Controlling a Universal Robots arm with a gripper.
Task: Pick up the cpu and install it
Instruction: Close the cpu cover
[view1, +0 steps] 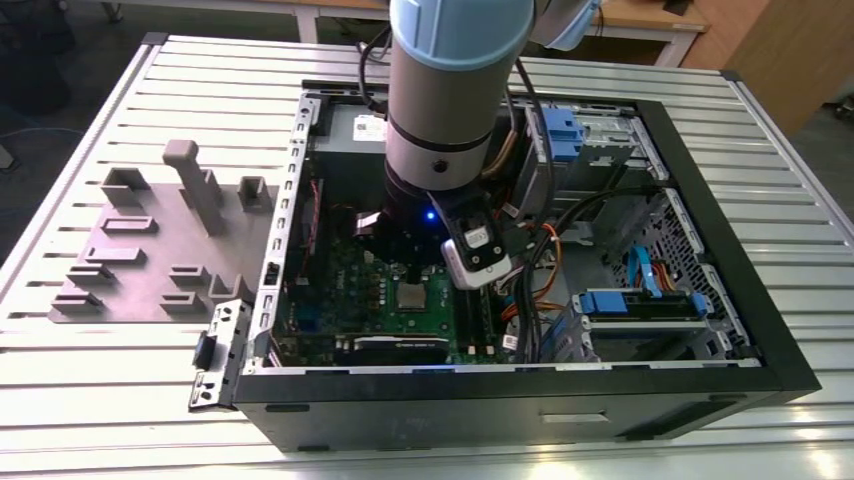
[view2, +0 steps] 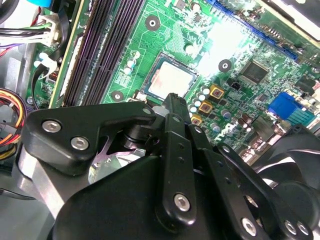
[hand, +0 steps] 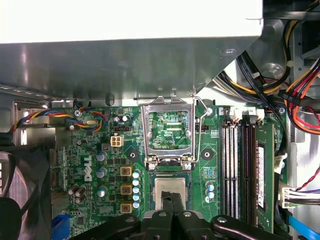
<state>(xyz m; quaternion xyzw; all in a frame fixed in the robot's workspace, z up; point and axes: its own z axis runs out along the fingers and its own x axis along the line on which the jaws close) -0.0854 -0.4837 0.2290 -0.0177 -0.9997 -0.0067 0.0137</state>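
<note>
cpu (hand: 170, 184), flat silver square, seemingly socketed, closed black pincer (hand: 172, 197) above

Print and labels: three marked spots, none recorded as text.
White maker's lettering on the green circuit board (hand: 86, 168), first wrist view. White sticker on the upright memory module (hand: 261, 172), its print too fine to read. Pale sticker (view1: 367, 127) on the silver metal box, exterior view, not legible.
</note>
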